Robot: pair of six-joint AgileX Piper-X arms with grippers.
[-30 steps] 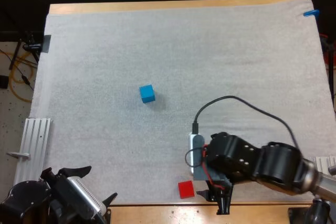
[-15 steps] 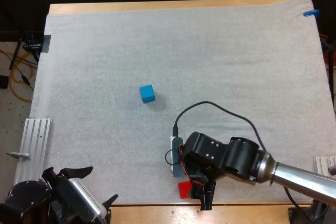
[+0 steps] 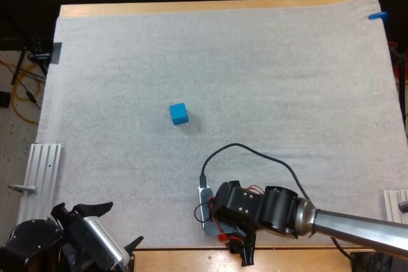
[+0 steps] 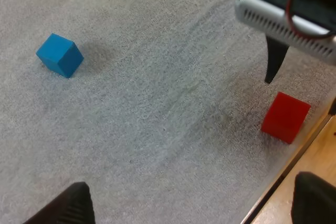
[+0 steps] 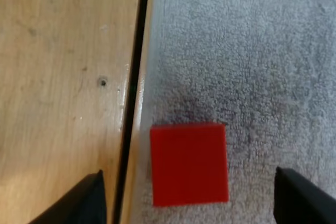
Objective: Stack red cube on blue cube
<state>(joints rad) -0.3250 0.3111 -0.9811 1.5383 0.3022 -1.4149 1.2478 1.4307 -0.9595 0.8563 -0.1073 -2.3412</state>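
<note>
Bright, even light; soft shadow beside the red cube [image 5: 189, 170] on the mat [image 5: 262, 51].

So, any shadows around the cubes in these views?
Right wrist view: a soft dark shadow on the mat along one side of the red cube. Left wrist view: the blue cube throws a faint shadow; a darker patch lies beside the red cube.

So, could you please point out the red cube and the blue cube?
red cube [image 5: 189, 165]: right wrist view, middle of its top face.
blue cube [image 3: 178, 111]: high view, middle of its top face.
</note>
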